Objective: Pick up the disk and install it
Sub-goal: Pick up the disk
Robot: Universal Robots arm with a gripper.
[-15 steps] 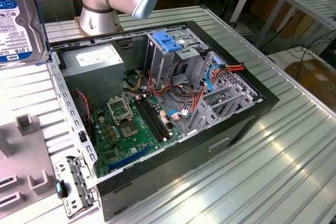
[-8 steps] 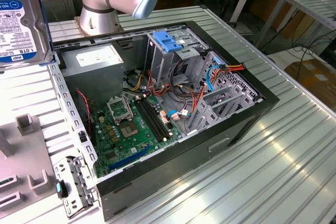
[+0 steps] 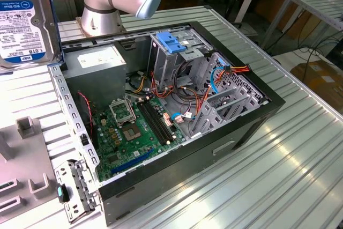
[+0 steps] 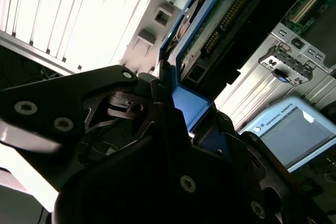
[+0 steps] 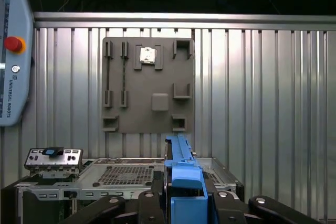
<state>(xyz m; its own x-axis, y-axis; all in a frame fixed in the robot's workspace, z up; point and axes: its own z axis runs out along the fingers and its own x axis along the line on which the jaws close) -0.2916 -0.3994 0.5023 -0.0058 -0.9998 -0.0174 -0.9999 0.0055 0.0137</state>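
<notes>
**Disk lifted, not yet installed**

The hand (image 5: 184, 186) is clamped on the disk (image 3: 22, 22) at its blue rail; the disk hangs in the air at the exterior view's left, outside the open case (image 3: 161, 178); pickup looks done; fitting it into the case is not yet done.

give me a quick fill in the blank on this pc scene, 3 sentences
The gripper holds the disk by its ____ side rails.
The open computer case shows a green ____ inside.
The pendant has a round ____ button.
Missing words: blue; motherboard; red.
</notes>
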